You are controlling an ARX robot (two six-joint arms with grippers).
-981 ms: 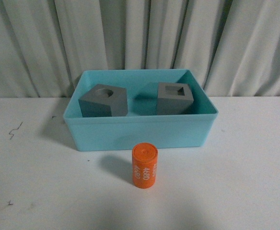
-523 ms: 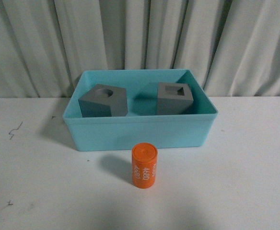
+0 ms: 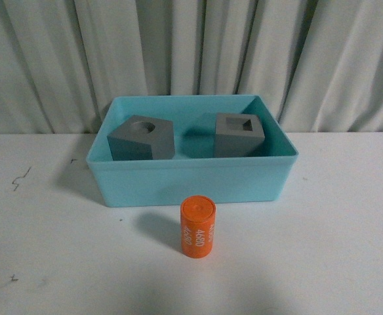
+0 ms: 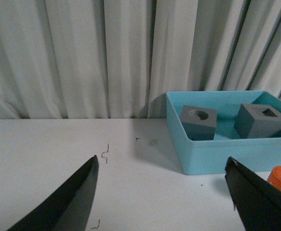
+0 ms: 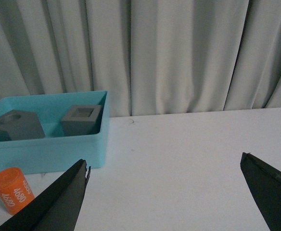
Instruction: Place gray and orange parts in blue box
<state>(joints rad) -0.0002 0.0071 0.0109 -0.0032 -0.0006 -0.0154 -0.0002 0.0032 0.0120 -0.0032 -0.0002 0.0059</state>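
Both gray cubes (image 3: 141, 139) sit inside the blue box (image 3: 191, 185); the orange cylinder (image 3: 198, 228) stands just in front of it. Left gripper (image 4: 160, 160) and right gripper (image 5: 164, 160) gape wide, empty. A glancing finger could topple and roll the cylinder.

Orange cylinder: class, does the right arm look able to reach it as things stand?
Probably yes. The orange cylinder stands upright on the table in front of the blue box, with nothing over it or against its near side. The right gripper is open, with bare table between.
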